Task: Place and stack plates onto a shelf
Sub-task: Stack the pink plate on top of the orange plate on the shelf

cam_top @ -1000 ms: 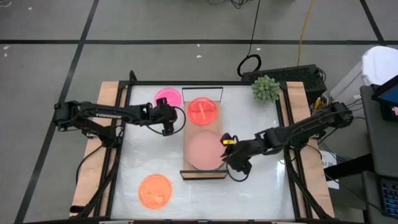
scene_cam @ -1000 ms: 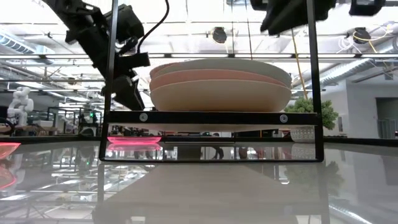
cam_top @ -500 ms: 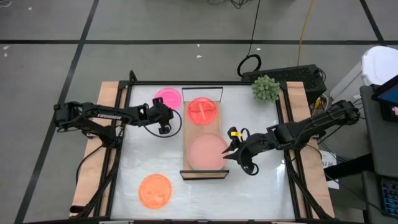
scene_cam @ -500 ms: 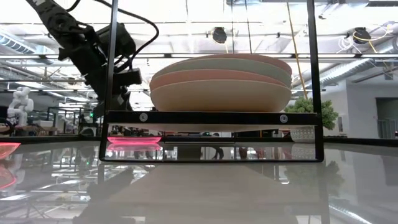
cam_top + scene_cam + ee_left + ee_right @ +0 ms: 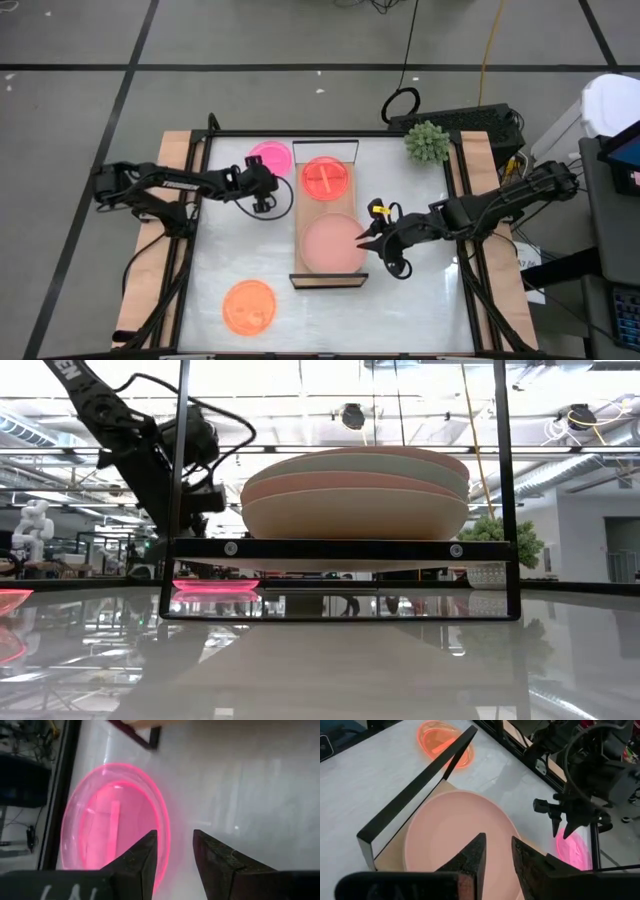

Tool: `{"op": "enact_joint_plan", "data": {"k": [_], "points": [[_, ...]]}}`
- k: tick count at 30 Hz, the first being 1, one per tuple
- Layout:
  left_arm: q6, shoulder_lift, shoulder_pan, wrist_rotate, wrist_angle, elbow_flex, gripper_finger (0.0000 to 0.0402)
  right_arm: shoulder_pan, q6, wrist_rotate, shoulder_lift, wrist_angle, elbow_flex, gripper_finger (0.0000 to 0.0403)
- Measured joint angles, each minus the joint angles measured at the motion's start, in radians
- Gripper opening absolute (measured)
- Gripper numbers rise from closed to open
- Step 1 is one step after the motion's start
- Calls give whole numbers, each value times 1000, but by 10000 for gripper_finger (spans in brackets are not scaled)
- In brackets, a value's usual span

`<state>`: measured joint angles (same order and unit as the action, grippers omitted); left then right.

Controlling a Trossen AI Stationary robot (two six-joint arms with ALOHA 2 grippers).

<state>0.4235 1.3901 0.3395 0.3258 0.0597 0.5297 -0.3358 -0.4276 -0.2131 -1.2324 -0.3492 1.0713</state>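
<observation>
While hovering just beside the hot-pink plate [image 5: 269,156] | left end effector [image 5: 262,204] (nearer arm) is sitting slightly spread, pinching nothing.

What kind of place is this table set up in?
Probably a robotics lab or workshop: taped grey floor, loose cables beside the table, and exposed ceiling pipes in a big open hall.

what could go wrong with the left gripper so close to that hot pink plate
The left gripper hangs over the rim of the hot-pink plate with its fingers only narrowly apart, so it may clip the edge and skid the plate across the table. The plate also lies close to the shelf, leaving little room.
</observation>
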Motion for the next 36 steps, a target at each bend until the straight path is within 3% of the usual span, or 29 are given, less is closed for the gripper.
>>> {"op": "enact_joint_plan", "data": {"k": [18, 30, 36], "points": [[48, 146, 58, 94, -81, 2, 128, 0, -2, 4, 0, 0, 0, 75], [106, 155, 50, 79, -78, 1, 10, 0, -3, 5, 0, 0, 0, 75], [106, 155, 14, 126, -71, 0, 8, 0, -3, 5, 0, -1, 0, 75]]}}
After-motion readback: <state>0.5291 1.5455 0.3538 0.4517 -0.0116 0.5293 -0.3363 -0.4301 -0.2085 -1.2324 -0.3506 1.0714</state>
